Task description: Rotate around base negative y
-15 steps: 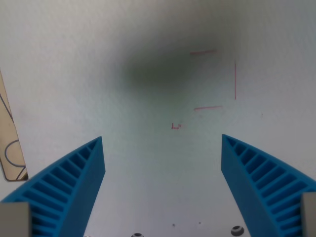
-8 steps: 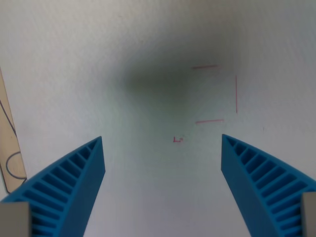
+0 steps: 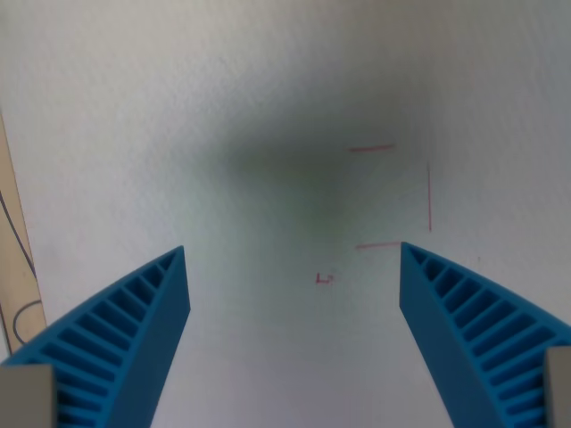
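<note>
With its blue jaws spread wide and holding nothing, the gripper [image 3: 294, 267] hangs over the white table [image 3: 223, 80] and its red marks [image 3: 393, 196], seemingly mid-rotation, which next calls for steady tilting about the base axis.

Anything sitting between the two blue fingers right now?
No object. In the wrist view, between the blue fingers lies only bare white surface, carrying a small red mark. The gripper is open.
</note>
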